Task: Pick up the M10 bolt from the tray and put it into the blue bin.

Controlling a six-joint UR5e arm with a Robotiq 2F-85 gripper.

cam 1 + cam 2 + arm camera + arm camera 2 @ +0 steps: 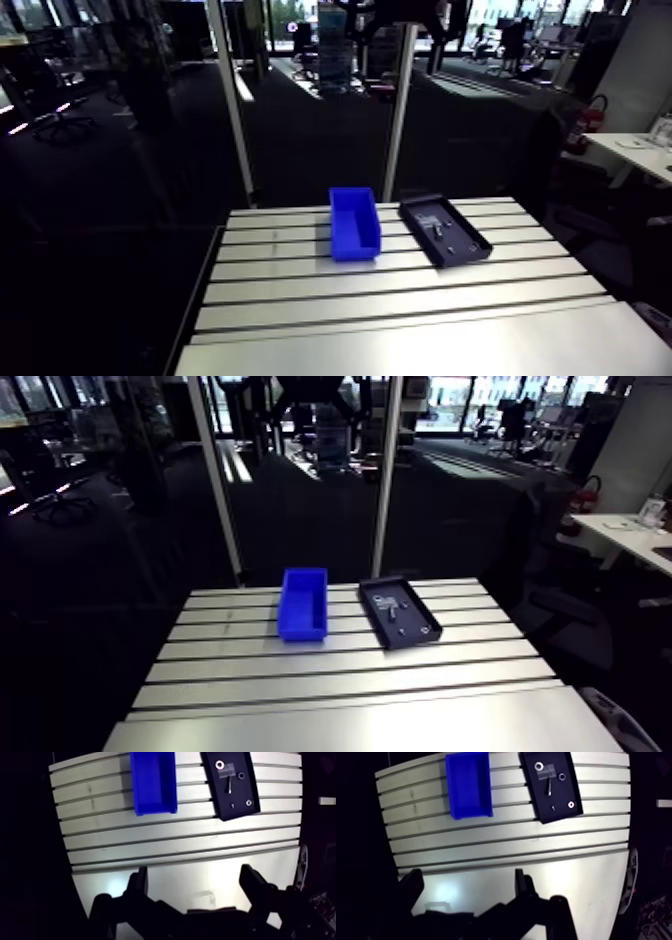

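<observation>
Slotted aluminium bench (400,310) beneath everything. Near its far edge, open blue bin (354,222), set lengthwise toward that edge. Just beside the bin, toward the far right corner, black tray (445,230), slightly askew. Above the bare near edge, gripper (194,874) with fingers spread wide, clasping nothing. Inside the tray, M10 bolt (229,786) lying near the middle, among three small rings (219,764), washers or nuts.

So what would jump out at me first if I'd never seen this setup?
The bright blue bin stands out at once, sitting on the far part of the slotted aluminium table. Right beside it lies a black tray with small metal parts, a slim bolt among them. In the wrist view the gripper hangs open over the table's near part, well short of both.
</observation>
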